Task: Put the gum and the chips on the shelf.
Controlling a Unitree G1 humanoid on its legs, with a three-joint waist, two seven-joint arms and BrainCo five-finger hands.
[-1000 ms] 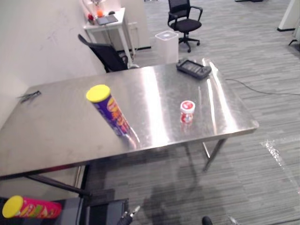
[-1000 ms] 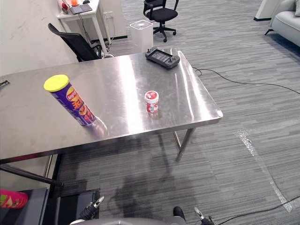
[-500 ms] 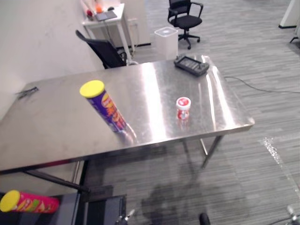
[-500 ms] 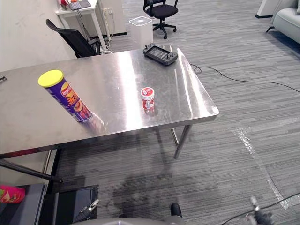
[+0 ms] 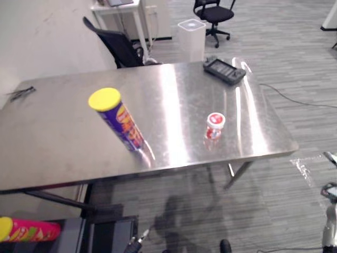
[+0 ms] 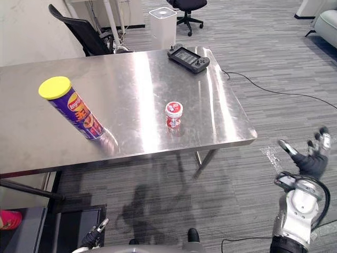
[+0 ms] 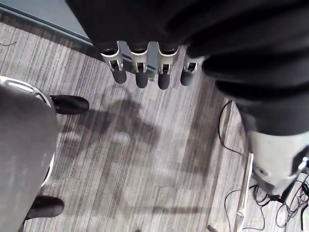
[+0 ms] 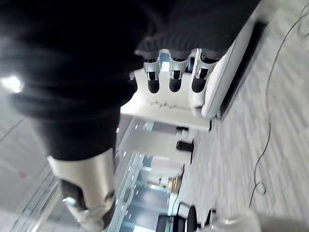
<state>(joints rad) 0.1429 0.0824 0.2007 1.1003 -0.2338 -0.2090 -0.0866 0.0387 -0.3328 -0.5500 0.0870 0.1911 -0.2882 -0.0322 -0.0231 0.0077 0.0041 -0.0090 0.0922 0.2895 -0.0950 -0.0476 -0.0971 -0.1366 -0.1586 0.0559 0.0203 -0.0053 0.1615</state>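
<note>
Fingers [image 6: 288, 147] of the right hand [image 6: 310, 161] stand spread and empty, a little above table height off the near right corner of the table [image 6: 131, 79]; its own wrist view shows a row of straight fingers with nothing between them. The left hand [image 7: 150, 60] hangs over the floor, its fingers [image 7: 119, 73] straight, side by side and holding nothing.

Both task things sit on the steel table, well apart from either hand. The gum jar [image 6: 174, 114], white and red, stands towards the near right. The chips can [image 6: 73, 109], purple with a yellow lid, stands on its base near the front edge to the left.

At the lower left a second can [image 5: 30, 230], pink with a yellow end, lies on its side on a dark low surface [image 5: 73, 237]; the frame edge cuts it off, and what the surface belongs to is hard to make out. A small dark item [image 5: 20, 93] at the table's far left is too small to identify.

A black handheld controller [image 6: 188, 57] lies at the far right corner. Behind the table are a black chair [image 6: 79, 32], a white bin [image 6: 162, 20] and a white desk [image 5: 118, 6] against the wall.
</note>
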